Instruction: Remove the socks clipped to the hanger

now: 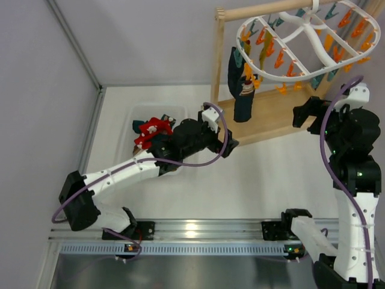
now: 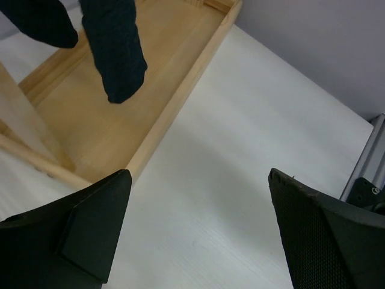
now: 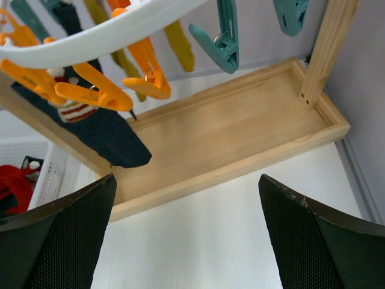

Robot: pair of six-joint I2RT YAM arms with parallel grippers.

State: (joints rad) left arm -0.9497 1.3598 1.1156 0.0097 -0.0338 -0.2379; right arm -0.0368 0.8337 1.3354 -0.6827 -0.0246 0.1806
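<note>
The white oval hanger (image 1: 307,42) hangs from the wooden stand at the top right, its rim lined with orange and teal clothespins. A dark sock (image 1: 243,99) hangs clipped at its left end, with mustard-yellow socks (image 1: 266,54) behind. Red socks (image 1: 150,129) lie in a clear bin. My left gripper (image 1: 231,144) is open and empty just in front of the stand's tray; the dark sock's toe (image 2: 117,54) hangs ahead of it. My right gripper (image 1: 304,114) is open and empty below the hanger rim (image 3: 102,36), well to the right of the dark sock (image 3: 102,135) and a mustard sock (image 3: 180,45).
The wooden stand's tray base (image 1: 271,117) lies between the two grippers; its front wall shows in both wrist views (image 2: 174,108) (image 3: 240,162). A stand post (image 3: 328,48) rises at the right. The clear bin (image 1: 127,129) sits partly under the left arm. Walls close in left and back.
</note>
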